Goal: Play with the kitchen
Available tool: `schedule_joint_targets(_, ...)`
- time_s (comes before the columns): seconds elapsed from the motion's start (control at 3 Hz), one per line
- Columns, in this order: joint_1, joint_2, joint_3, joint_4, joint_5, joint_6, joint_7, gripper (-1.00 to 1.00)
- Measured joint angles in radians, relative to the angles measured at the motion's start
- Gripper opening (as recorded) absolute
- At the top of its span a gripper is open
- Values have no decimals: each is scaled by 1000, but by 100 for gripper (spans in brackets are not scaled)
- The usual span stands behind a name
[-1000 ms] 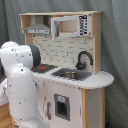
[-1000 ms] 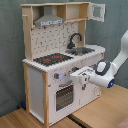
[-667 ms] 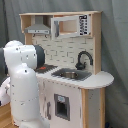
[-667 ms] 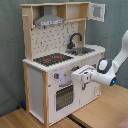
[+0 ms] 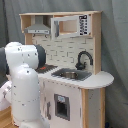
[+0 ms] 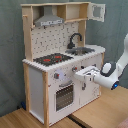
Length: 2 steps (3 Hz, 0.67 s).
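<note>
light: even, soft, indoor | shadows: faint | glare: none | focus: both exterior views softly blurred

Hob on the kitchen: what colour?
Black with red rings; the hob shows best in the second exterior view.

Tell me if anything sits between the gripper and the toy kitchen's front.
Nothing visible does. In the second exterior view the gripper is right at the toy kitchen, at its front below the sink. Whether it is touching cannot be told.
</note>
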State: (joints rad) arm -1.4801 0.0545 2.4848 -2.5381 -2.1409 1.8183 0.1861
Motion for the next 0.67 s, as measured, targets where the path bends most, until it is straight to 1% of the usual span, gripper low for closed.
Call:
schedule_joint_targets(0.33, -1, 2, -68, 3, 0, 67, 36, 100)
schedule_joint_targets(0.67, -1, -13, -87, 50, -6, 153, 35, 100)
